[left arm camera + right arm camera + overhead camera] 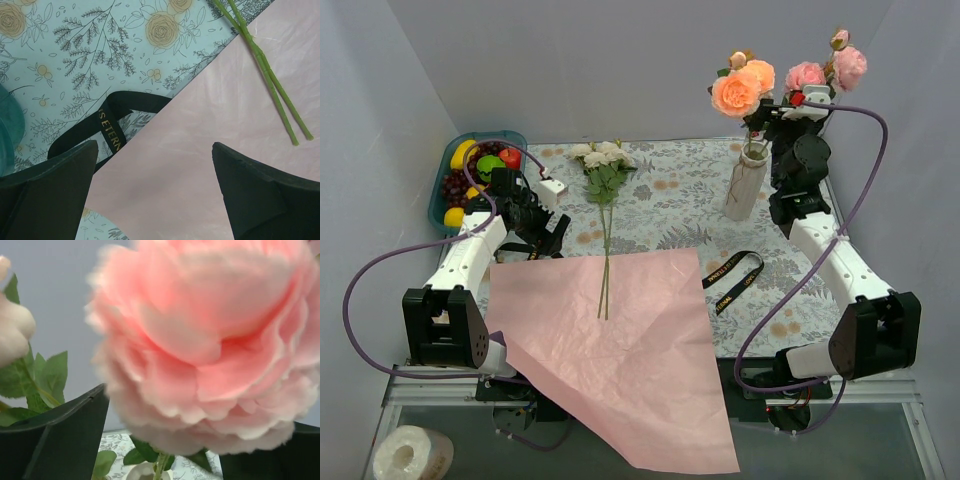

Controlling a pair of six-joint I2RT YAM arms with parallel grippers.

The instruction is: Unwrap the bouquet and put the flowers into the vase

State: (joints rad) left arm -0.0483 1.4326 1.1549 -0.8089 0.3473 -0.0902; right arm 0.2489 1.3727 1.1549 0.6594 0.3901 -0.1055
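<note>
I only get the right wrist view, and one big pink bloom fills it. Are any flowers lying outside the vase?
Observer: Yes. The cream-white fake roses lie flat, with their long green stems reaching onto the pink wrapping paper sheet.
Operator: How does the vase look?
Observer: The slim cream-white ceramic vase stands upright and holds peach-orange roses and pink roses.
Operator: And the other arm?
Observer: The left gripper hangs open over the paper's edge, beside a black gold-lettered ribbon.
</note>
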